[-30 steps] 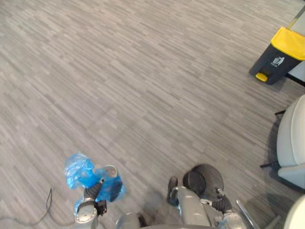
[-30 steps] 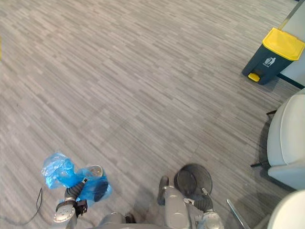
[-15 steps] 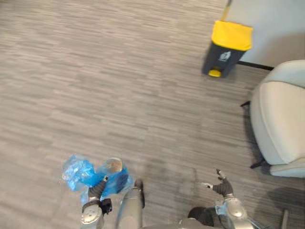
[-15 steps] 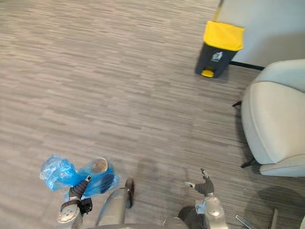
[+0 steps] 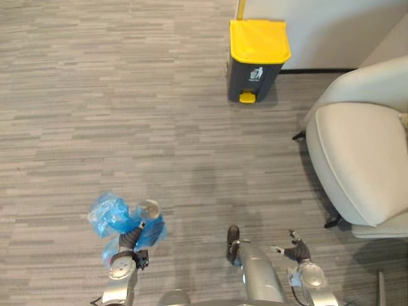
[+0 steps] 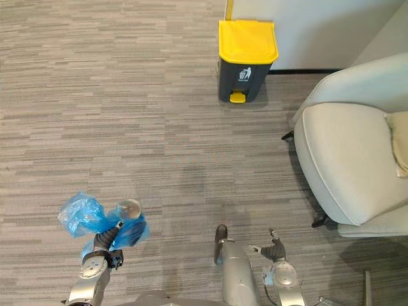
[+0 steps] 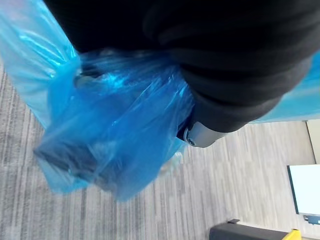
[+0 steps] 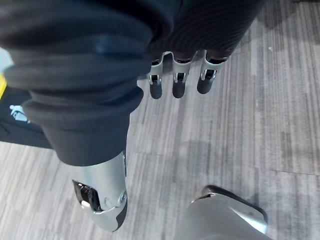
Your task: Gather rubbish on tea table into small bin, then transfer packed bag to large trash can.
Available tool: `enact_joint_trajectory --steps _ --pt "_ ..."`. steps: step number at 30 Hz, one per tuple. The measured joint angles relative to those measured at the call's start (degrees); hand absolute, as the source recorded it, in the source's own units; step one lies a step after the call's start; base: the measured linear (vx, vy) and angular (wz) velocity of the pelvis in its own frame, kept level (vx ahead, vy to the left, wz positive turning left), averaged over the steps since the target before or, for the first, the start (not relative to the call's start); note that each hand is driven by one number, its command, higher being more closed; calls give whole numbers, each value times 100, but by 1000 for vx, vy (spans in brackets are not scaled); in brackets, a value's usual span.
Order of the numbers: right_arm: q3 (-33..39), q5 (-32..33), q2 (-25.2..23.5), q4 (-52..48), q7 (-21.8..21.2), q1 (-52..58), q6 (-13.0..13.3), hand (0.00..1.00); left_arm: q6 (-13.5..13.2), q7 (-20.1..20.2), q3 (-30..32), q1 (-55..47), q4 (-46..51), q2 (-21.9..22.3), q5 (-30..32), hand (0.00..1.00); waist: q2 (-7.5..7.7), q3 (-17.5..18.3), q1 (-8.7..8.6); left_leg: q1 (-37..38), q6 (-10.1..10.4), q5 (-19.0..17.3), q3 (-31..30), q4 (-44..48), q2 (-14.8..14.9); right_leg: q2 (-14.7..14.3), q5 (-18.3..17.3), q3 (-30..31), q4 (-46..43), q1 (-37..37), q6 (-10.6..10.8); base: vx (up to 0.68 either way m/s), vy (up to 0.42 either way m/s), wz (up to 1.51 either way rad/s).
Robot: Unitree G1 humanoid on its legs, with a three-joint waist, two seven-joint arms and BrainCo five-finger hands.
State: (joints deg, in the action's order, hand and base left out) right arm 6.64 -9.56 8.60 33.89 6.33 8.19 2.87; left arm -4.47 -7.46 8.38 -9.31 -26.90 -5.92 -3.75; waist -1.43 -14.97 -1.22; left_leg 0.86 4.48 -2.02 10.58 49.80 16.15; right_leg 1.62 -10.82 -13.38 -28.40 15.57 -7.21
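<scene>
Overhead, the blue bag (image 5: 109, 215) hangs from my left hand (image 5: 130, 241) at 8 o'clock, clear of the floor for carrying, with the large trash can (image 5: 257, 60) at 12. Left wrist: plastic swamps that hand, but it is clenched on the bag. Right wrist: my right hand (image 8: 179, 75) hangs slack and empty, spare.

Crumpled blue bag (image 5: 109, 215) hangs well apart from the upright grey trash can (image 5: 257, 64), yellow lid shut.

I see an office lounge, grey striped carpet (image 5: 127, 95), pale armchair (image 5: 357, 159), pedal bin (image 5: 257, 60) with yellow lid against a white wall (image 5: 331, 32)
</scene>
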Motion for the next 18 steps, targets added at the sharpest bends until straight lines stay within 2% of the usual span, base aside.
enact_joint_trajectory --steps 1,2,4,5,7,8,9,10,11,12,13,14,15,16,17,18 --pt "2 24 -50 -178 20 -86 6 0 -3 2 0 -11 29 42 -2 100 -75 2 100 -618 -120 -491 -27 1017 150 -223 -86 191 239 -337 -70 649 -131 -96" --pt "-3 51 -97 -291 24 -152 22 0 6 6 -5 -3 29 71 -3 100 -35 -20 189 -1079 -146 -765 -46 1355 128 -310 -129 334 433 -555 -64 520 -78 -94" --pt "-4 80 -187 -428 27 -166 55 0 10 29 -60 -24 39 127 -7 100 95 -78 365 -1907 -323 -1158 32 958 -96 -362 -212 704 860 -1051 -22 543 8 -79" --pt "-3 103 -187 -440 28 -165 55 0 11 49 -84 -53 39 134 -5 100 113 -85 394 -2093 -379 -1196 58 687 -174 -363 -248 803 973 -1187 25 491 68 -80" --pt "12 108 -150 -439 123 -175 43 0 13 110 -137 -134 46 144 -6 100 123 -96 533 -2474 -309 -1153 42 -742 -490 -319 -412 1181 1253 -1624 188 483 171 -85" --pt "23 106 -116 -410 125 -165 43 0 10 110 -133 -190 49 145 -5 100 134 -95 571 -2524 -48 -940 -78 -1814 -703 -243 -576 1366 1334 -1839 339 684 313 -84" --pt "57 105 -91 -316 133 -178 50 0 8 108 -124 -251 53 151 -5 100 78 -54 609 -2469 29 -471 -234 -2655 -812 -232 -718 1517 1384 -1977 427 589 312 -78" --pt "59 104 -99 -196 145 -200 33 0 11 102 -105 -296 28 137 -5 100 125 -27 681 -2375 -150 -68 -228 -2669 -866 -192 -827 1621 1367 -2053 511 617 298 -55" --pt "12 98 -173 53 130 -202 -1 0 12 92 -44 -274 43 110 -4 100 435 149 669 -2381 -403 -408 -58 -2549 -1127 89 -901 1767 1362 -2057 553 657 275 -30" --pt "53 92 -158 71 130 -192 0 0 3 92 -2 -229 81 115 -1 100 471 192 655 -2420 -537 -656 -44 -2306 -1210 180 -898 1826 1176 -2038 704 663 249 -12" --pt "82 72 -160 70 138 -163 -1 0 5 87 1 -213 85 165 -1 100 511 217 668 -2319 -674 -999 80 -2006 -1278 309 -951 1866 465 -1914 1062 787 309 -6" --pt "76 39 -170 84 133 -159 -1 0 16 81 -64 -220 71 167 -4 100 504 211 641 -2054 -765 -1306 159 -1863 -1333 401 -768 1859 -785 -1543 1755 625 242 -13" --pt "62 29 -186 97 130 -159 -1 0 19 78 -122 -223 67 138 -4 100 503 208 619 -1865 -816 -1418 179 -1862 -1361 447 -582 1875 -1511 -1301 2297 736 239 -5" --pt "15 -3 -224 107 126 -157 -4 0 27 73 -220 -219 67 59 -5 100 481 194 564 -1474 -876 -1575 171 -1902 -1406 472 -500 1836 -2753 -886 2301 468 105 3" --pt "-11 -8 -246 102 120 -161 -6 0 29 66 -231 -219 67 34 -7 100 466 181 519 -1274 -922 -1610 175 -1945 -1412 469 -478 1778 -3211 -705 2267 550 85 3" --pt "-60 -8 -282 66 120 -155 -5 0 30 -1 -256 -211 70 5 -8 100 424 154 497 -828 -944 -1623 185 -2143 -1409 479 -456 1567 -3737 -341 2035 513 39 -8"
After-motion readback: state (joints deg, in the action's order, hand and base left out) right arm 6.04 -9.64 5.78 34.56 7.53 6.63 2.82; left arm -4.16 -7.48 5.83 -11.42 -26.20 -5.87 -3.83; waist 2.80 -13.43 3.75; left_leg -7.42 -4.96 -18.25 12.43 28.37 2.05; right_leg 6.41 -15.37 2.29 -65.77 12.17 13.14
